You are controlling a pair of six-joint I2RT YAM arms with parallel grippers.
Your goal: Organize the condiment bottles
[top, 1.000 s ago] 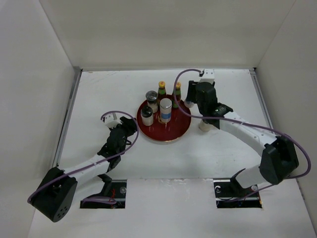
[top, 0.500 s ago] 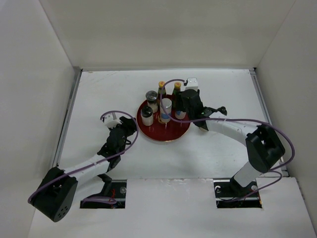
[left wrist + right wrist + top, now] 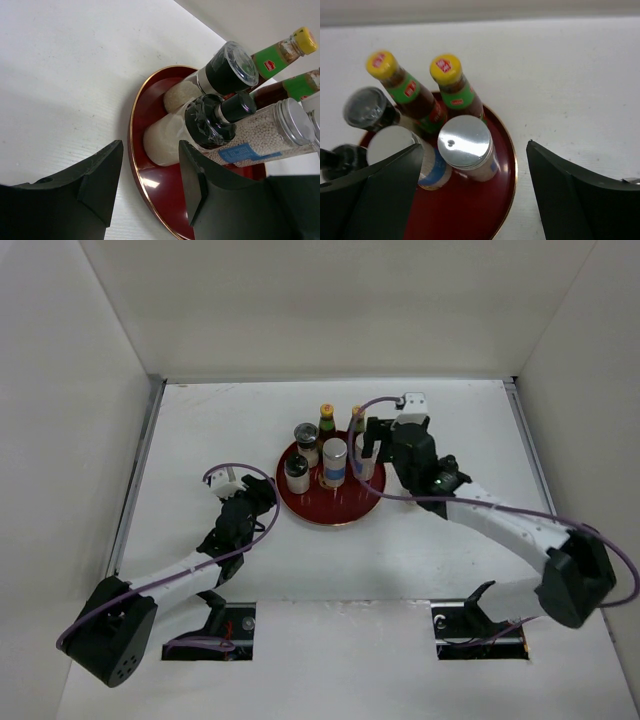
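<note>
Hovering wide open, the right gripper (image 3: 371, 446) is straight above the upright silver-lid shaker (image 3: 465, 142) on the tray's (image 3: 475, 212) right side, mid-frame. The left gripper (image 3: 262, 491), narrow and empty, sits just left.

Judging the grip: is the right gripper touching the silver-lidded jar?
Apart. The right wrist view shows the right gripper open, its fingers standing clear of the silver-lidded jar on both sides.

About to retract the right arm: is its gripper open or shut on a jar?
Open. The right gripper has fingers wide apart, clear of the silver-lid jar upright on the tray.
</note>
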